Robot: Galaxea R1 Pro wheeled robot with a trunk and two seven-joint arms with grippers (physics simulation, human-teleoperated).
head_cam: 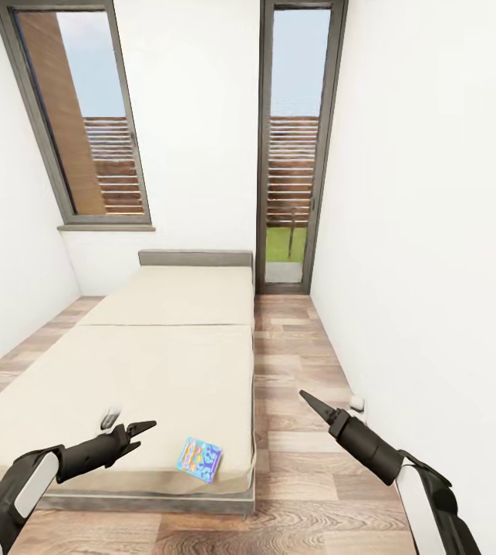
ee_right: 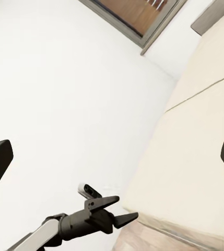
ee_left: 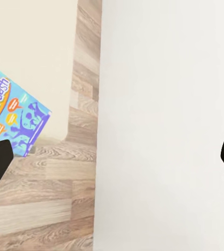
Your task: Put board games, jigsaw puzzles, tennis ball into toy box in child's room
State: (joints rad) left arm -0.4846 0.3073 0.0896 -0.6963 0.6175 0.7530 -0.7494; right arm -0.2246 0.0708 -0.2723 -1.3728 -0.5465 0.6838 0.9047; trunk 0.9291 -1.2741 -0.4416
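Bed [head_cam: 163, 362]: beige mattress along the left wall. One board game [head_cam: 200, 458], blue box, lying flat near the foot corner, presumably within easy reach for pickup.

Left end effector [head_cam: 141, 428]: over the mattress edge, just beside the box, fingers spread, empty.

Right end effector [head_cam: 309, 401]: above the wood floor [head_cam: 294, 362], well apart; fingers spread.

Containers: toy box location unknown.

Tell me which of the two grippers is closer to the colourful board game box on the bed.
The left gripper: it hangs over the beige bed just beside the blue, colourfully printed board game box, while the right gripper is over the wooden floor.
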